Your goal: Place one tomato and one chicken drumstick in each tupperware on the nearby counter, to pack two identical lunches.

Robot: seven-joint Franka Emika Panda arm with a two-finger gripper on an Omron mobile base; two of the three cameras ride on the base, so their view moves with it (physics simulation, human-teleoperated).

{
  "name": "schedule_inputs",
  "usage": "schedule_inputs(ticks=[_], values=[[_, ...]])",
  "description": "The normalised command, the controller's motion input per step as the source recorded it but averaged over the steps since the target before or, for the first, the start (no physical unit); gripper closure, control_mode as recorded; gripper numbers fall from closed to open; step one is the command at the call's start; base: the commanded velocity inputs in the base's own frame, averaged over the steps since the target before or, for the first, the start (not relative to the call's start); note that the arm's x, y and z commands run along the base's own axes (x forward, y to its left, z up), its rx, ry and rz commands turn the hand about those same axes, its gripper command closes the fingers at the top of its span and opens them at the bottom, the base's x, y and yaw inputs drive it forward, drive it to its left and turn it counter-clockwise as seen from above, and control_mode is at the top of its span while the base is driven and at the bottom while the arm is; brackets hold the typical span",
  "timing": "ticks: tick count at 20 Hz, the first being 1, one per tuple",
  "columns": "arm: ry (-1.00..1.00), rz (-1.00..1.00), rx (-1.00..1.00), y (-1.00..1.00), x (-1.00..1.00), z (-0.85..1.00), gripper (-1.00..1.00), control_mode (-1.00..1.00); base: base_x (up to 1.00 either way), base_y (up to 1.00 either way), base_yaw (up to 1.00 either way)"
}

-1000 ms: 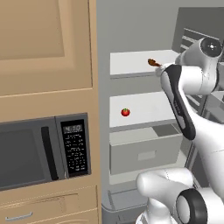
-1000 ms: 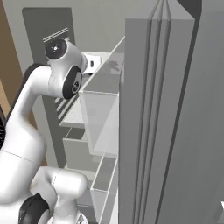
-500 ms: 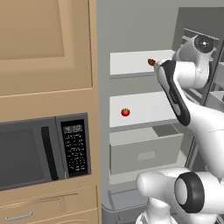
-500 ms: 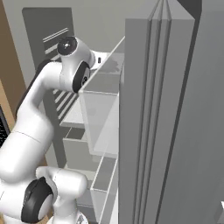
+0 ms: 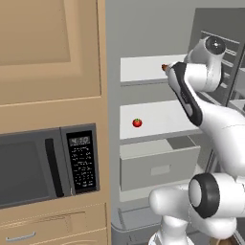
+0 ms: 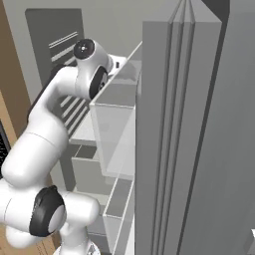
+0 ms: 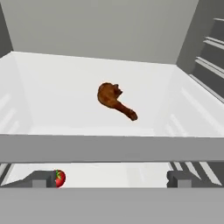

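Fridge shelf [image 7: 65, 100], drumstick [image 7: 114, 99] beyond spread fingers [image 7: 41, 179], tomato [image 7: 60, 178] below

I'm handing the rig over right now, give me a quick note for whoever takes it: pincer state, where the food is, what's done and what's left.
Pincer: open, holding nothing, aimed into the open fridge at the upper shelf.
Chicken drumstick: lying on that upper shelf, ahead of the fingertips, untouched.
Tomato: alone on the shelf below; the hand view shows it low, beside one fingertip.
Done: arm is at the fridge, lined up with the drumstick. Nothing picked up, as far as these views show.
Left: grasp the drumstick, carry it to a tupperware on the counter, then fetch the tomato, then pack the second lunch.
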Motion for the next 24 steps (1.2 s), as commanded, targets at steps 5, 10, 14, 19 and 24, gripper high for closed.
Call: schedule_inputs(ticks=[5, 10, 14, 19, 24], values=[[0.00, 0.07, 0.00, -0.07, 0.40, 0.00, -1.00, -1.00, 0.00, 0.00, 0.00], [0.01, 0.09, 0.00, -0.05, 0.38, 0.00, -1.00, -1.00, 0.00, 0.00, 0.00], [0.04, 0.06, 0.00, -0.05, 0.39, -0.01, -1.00, -1.00, 0.00, 0.00, 0.00], [0.07, 0.07, 0.00, -0.11, 0.42, -0.03, -1.00, -1.00, 0.00, 0.00, 0.00], [0.09, 0.08, 0.00, -0.09, 0.44, -0.14, -1.00, -1.00, 0.00, 0.00, 0.00]])
